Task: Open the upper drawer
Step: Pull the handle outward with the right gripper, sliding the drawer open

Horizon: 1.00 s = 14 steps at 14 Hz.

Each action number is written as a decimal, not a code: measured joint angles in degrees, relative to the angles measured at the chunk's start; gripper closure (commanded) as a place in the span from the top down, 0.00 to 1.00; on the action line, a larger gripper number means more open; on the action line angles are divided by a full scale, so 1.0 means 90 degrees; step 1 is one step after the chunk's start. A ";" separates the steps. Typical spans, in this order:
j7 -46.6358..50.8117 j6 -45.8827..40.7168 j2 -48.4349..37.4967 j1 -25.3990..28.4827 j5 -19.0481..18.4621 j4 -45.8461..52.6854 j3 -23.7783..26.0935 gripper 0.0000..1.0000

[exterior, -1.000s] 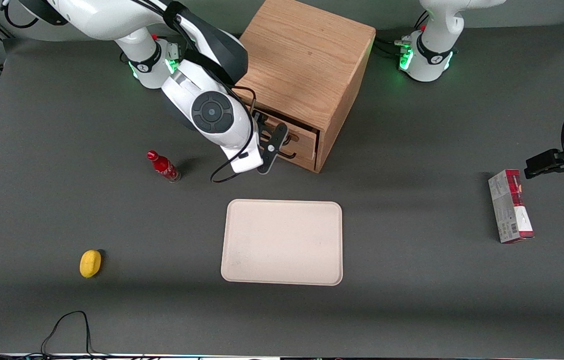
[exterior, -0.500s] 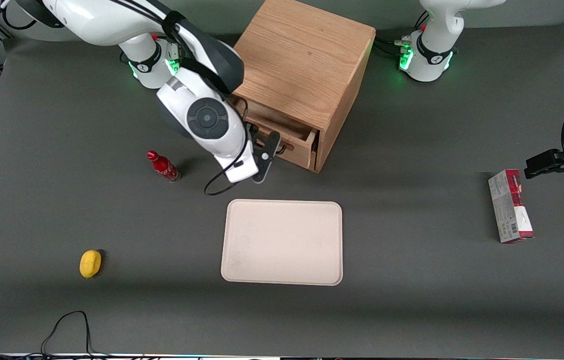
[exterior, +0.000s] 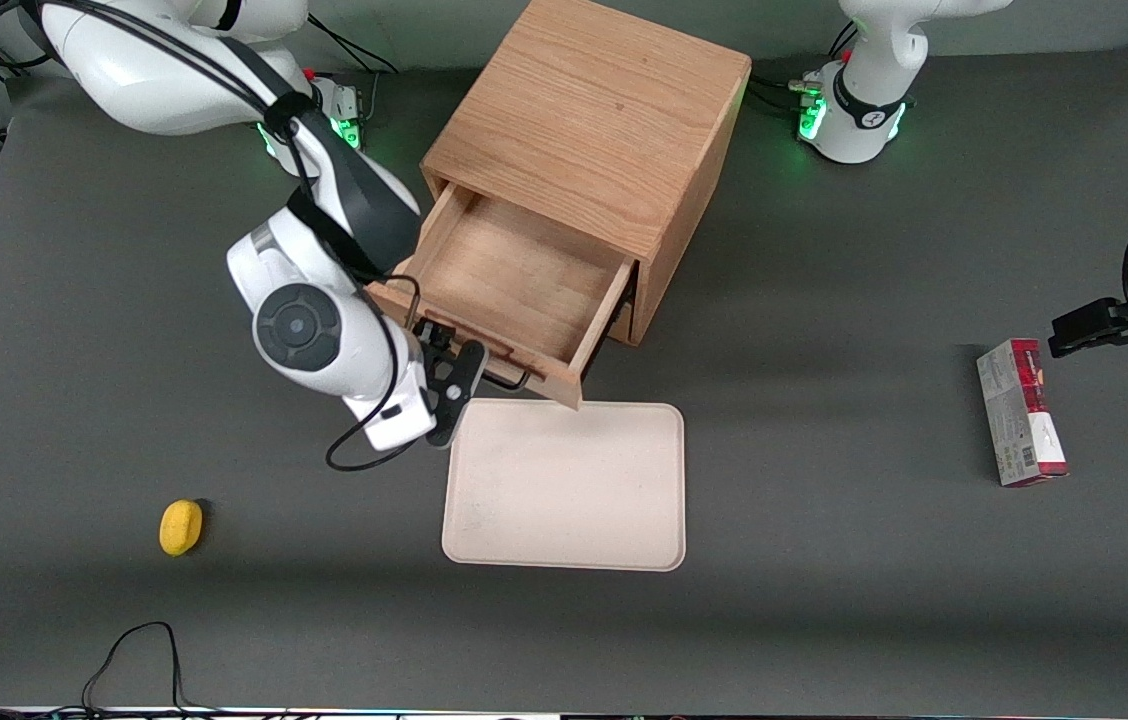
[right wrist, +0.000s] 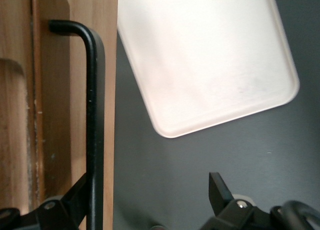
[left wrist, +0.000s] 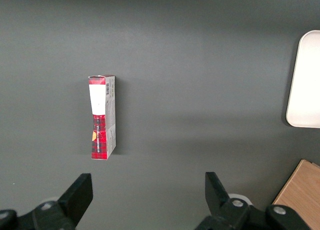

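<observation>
The oak cabinet point(exterior: 584, 110) stands at the back of the table. Its upper drawer point(exterior: 514, 270) is pulled far out, and the bare wooden tray body shows. My right gripper point(exterior: 451, 385) is at the drawer front's black wire handle point(exterior: 509, 380), nearer to the front camera than the drawer. In the right wrist view the handle point(right wrist: 92, 115) runs along the light wood drawer front point(right wrist: 60, 89). My gripper point(right wrist: 147, 202) is open, with the jaws wide apart. One finger point(right wrist: 75, 197) sits against the handle and the other stands free over the table.
A beige tray point(exterior: 564, 485) lies just in front of the opened drawer, also seen in the right wrist view point(right wrist: 200, 59). A yellow lemon point(exterior: 181, 526) lies toward the working arm's end. A red and white box point(exterior: 1019, 410) lies toward the parked arm's end.
The upper drawer has slid far out of the cabinet toward the front camera. My gripper moved with its handle toward the beige tray. The arm now covers the red bottle.
</observation>
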 measured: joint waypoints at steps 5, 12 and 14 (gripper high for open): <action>-0.0059 0.0017 0.0350 -0.0036 -0.0007 0.0774 -0.0383 1.00; -0.0058 -0.0073 0.0012 -0.0051 -0.0246 0.1466 -0.0512 1.00; 0.0235 -0.0086 -0.0264 -0.0063 -0.0194 0.1504 -0.0525 1.00</action>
